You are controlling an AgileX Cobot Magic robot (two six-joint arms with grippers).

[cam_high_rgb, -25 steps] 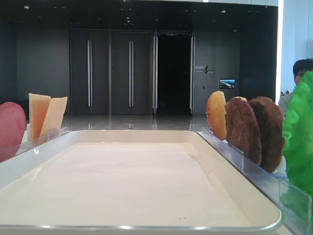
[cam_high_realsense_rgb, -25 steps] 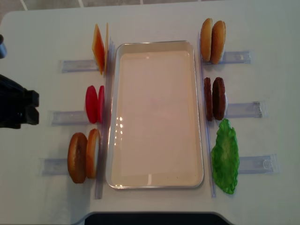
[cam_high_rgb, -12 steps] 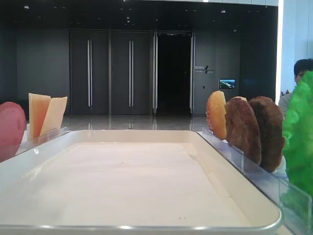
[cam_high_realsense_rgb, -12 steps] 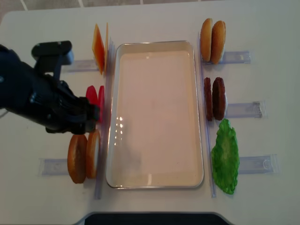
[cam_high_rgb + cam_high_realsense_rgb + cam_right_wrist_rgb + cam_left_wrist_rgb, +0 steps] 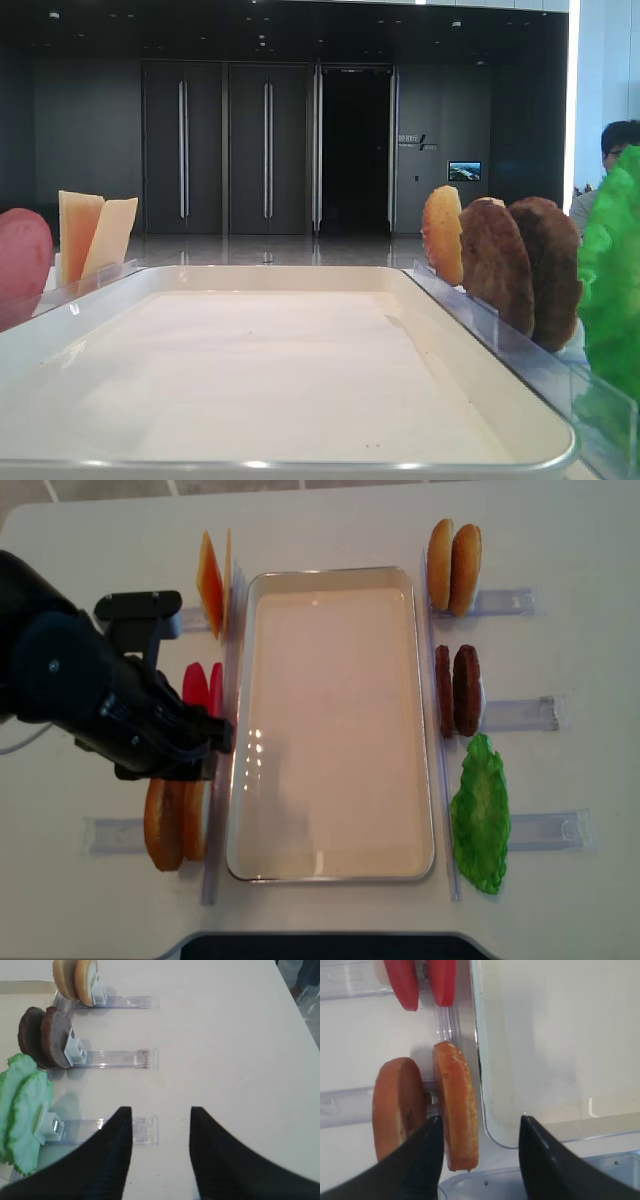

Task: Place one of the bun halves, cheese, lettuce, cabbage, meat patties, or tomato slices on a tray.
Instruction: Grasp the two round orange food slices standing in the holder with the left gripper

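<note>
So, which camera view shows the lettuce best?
The overhead view: the whole lettuce lies clear right of the tray. The right wrist view shows it cut off at the left edge; the low front view shows only a blurred green edge. The left wrist view misses it.

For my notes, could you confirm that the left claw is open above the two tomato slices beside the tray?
Not quite: the left claw is open above the two bun halves, not the tomato slices, beside the tray. The left wrist view shows this.
</note>
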